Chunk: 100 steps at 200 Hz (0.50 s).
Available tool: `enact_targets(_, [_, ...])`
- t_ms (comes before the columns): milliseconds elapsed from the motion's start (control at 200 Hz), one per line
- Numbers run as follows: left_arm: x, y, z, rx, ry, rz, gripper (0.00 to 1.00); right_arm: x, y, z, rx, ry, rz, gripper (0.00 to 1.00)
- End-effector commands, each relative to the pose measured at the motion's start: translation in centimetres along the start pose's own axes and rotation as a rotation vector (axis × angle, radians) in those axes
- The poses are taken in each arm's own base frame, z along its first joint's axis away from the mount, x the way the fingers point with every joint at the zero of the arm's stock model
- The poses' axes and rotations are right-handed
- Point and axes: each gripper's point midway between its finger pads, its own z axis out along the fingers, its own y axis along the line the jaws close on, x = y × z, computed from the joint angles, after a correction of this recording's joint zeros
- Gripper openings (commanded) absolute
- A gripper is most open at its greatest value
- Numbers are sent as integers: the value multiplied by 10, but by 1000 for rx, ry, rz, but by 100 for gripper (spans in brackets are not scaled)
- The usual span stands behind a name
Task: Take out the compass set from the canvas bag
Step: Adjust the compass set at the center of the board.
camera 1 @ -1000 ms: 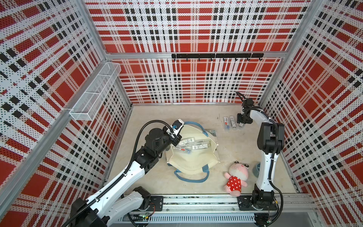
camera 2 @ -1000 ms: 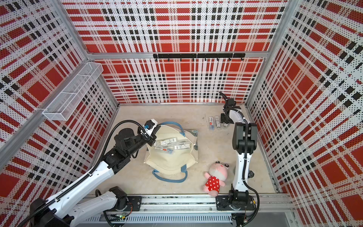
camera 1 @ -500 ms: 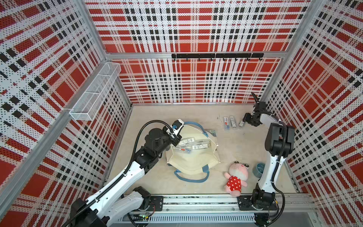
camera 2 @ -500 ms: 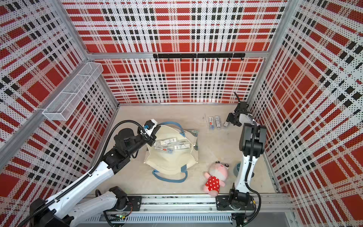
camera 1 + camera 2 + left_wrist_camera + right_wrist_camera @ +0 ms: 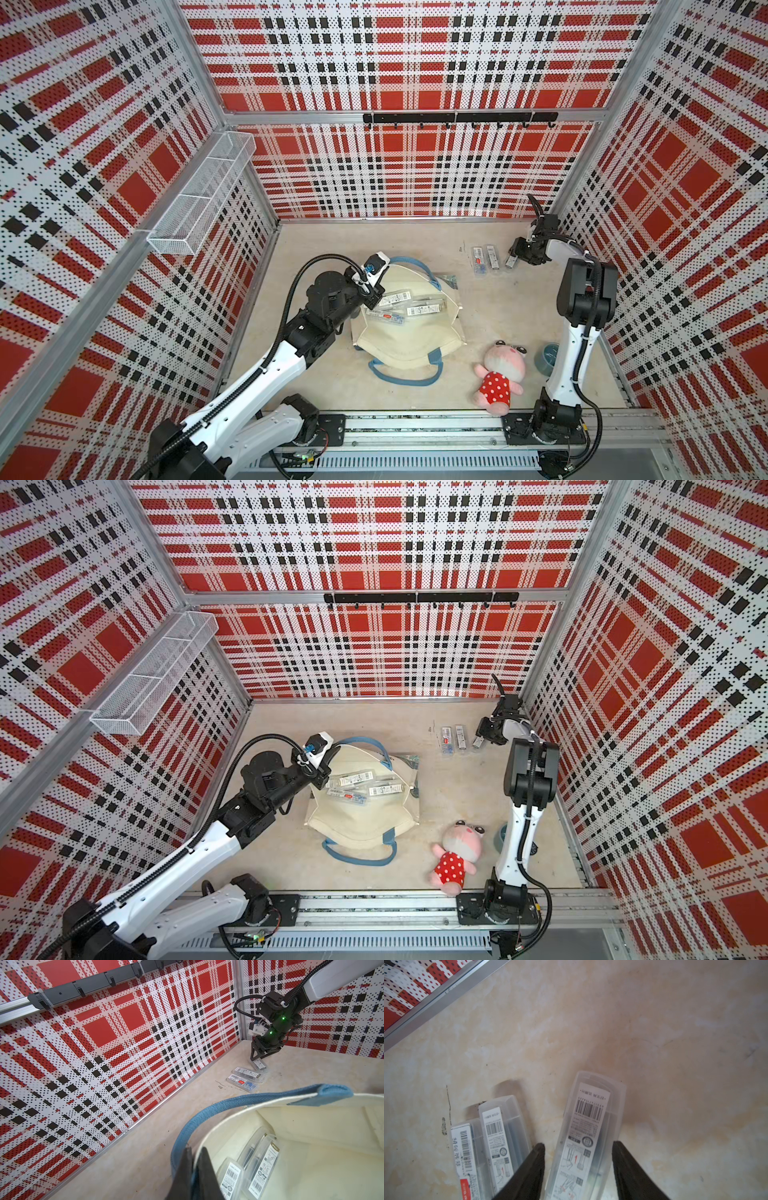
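Swung back from the corner, right gripper (image 5: 577,1144) straddles a compass case (image 5: 593,1105) (fingers apart) on the beige floor (image 5: 498,324) by the plaid wall (image 5: 415,174); left gripper (image 5: 196,1149) clamps the bag (image 5: 407,340) by its rim, mid-floor.

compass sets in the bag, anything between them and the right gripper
Yes, two cases on the table: the left gripper pinches the rim of the canvas bag open, and the compass sets inside lie uncovered. The right gripper straddles another case on the table, those two between it and the bag.

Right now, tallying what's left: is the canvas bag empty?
Not empty: several clear plastic cases lie inside the canvas bag, seen through its open mouth.
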Motion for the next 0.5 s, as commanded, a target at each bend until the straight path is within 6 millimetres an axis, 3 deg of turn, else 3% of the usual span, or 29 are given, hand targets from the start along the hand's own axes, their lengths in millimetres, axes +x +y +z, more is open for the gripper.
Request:
enact_targets(0, [-41,5,-11,-17,-146,7,0,-2,8,7,-25,0,-13,54])
enact_targets(496, [-40,5,-12,-23,-144,7,0,-3,23,12,-63,-6,-30,51])
